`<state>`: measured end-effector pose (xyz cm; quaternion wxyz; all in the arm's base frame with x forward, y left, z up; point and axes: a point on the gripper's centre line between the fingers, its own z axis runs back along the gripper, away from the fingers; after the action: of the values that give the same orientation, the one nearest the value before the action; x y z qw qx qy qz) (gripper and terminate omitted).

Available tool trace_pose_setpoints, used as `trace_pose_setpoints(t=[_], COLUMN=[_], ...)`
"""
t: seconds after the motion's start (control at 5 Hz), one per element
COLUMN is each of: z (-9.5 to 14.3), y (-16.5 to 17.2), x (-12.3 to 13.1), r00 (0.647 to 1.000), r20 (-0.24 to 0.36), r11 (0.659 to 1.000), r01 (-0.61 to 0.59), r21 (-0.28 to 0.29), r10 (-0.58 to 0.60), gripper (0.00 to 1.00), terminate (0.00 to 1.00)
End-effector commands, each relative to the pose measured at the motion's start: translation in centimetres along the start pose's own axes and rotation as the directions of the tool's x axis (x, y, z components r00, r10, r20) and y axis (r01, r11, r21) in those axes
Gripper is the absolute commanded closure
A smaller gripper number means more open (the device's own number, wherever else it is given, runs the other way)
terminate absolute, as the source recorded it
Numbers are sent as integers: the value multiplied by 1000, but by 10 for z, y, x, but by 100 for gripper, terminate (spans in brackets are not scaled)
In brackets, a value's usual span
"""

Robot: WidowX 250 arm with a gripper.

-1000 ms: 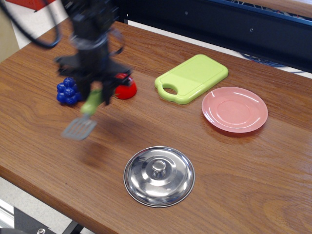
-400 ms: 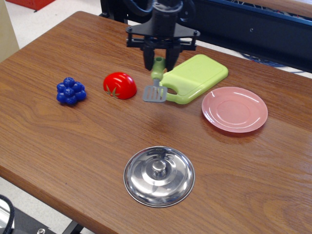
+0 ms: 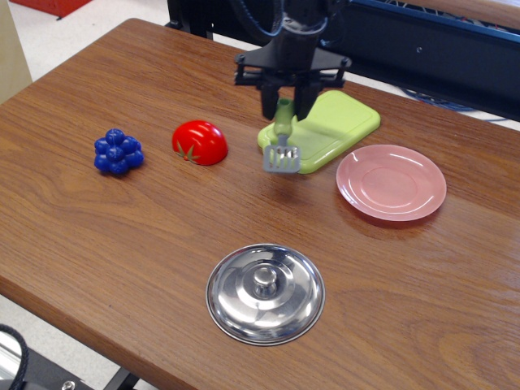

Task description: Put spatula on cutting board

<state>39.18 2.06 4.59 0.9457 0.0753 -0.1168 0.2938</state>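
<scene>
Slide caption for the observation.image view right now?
Gripper holds spatula over the cutting board.

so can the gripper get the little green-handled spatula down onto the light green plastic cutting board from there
Probably yes. The gripper holds the small green-handled spatula right over the light green plastic cutting board, whose top is bare; the round pink plate sits apart.

The gripper (image 3: 286,107) is gripping the spatula (image 3: 283,143) by its green handle, the grey blade hanging down over the near end of the cutting board (image 3: 333,126). A pink plate (image 3: 392,182) is lying just beside the board.
</scene>
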Motion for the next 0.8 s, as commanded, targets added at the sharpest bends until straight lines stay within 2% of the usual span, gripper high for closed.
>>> trace_pose_setpoints(t=[0.0, 0.2, 0.4, 0.6], z=[8, 0, 4, 15], y=[-24, -26, -23, -47], x=[31, 31, 33, 50], r00=[995, 995, 995, 994], r20=[26, 39, -2, -11], r11=[995, 994, 992, 991], r01=[-95, -95, -104, -111], r21=[12, 63, 70, 71], r10=[95, 92, 105, 112], gripper=[100, 0, 0, 0], terminate=[0, 0, 0, 0])
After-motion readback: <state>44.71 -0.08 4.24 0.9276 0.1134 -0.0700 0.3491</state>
